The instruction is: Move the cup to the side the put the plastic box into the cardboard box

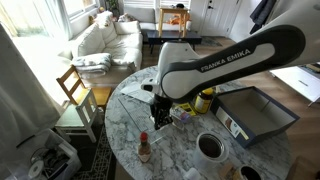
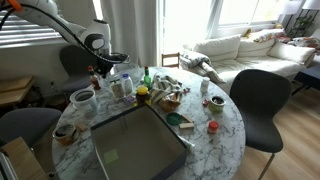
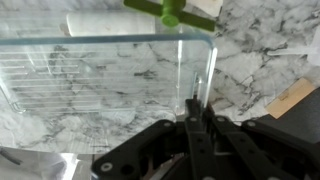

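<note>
In the wrist view the clear plastic box [image 3: 100, 70] fills most of the picture. My gripper [image 3: 196, 112] is shut on its near right wall, with marble showing through the box. In an exterior view my gripper [image 1: 160, 114] hangs over the middle of the round marble table [image 1: 185, 165]. The cup [image 1: 210, 146], white-rimmed and dark inside, stands near the table's front edge, apart from the gripper. It also shows in an exterior view [image 2: 82, 98]. The cardboard box [image 1: 255, 112], large and grey inside, lies beside it, and fills the table's front in an exterior view [image 2: 135, 145].
A red-capped sauce bottle [image 1: 144, 148] stands close to the gripper. A yellow jar [image 1: 205, 100] stands by the cardboard box. A green piece [image 3: 172, 10] lies beyond the plastic box. Small items [image 2: 170, 95] crowd the table. Chairs [image 2: 255, 105] stand round it.
</note>
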Robot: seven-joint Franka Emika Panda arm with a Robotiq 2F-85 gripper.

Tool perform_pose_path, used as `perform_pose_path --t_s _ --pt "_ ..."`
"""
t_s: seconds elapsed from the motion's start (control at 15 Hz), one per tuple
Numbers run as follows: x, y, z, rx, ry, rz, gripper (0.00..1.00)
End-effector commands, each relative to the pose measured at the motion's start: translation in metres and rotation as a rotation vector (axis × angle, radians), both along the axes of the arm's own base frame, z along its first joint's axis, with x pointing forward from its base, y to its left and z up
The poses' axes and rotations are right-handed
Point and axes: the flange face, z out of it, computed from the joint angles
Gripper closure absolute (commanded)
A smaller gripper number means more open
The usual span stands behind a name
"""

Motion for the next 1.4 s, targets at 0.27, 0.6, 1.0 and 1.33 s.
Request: perform_pose_path --t_s 0.27,0.6,1.0,1.33 --pt "0.004 -0.004 0.028 -0.025 -0.050 0.027 0.98" --pt "0.005 -0.005 0.038 -0.030 -0.068 0.030 0.98" --pt "0.006 -0.006 0.053 -0.015 -0.106 0.021 0.98" --pt "0.007 -0.009 0.065 -0.015 -0.138 0.011 0.98"
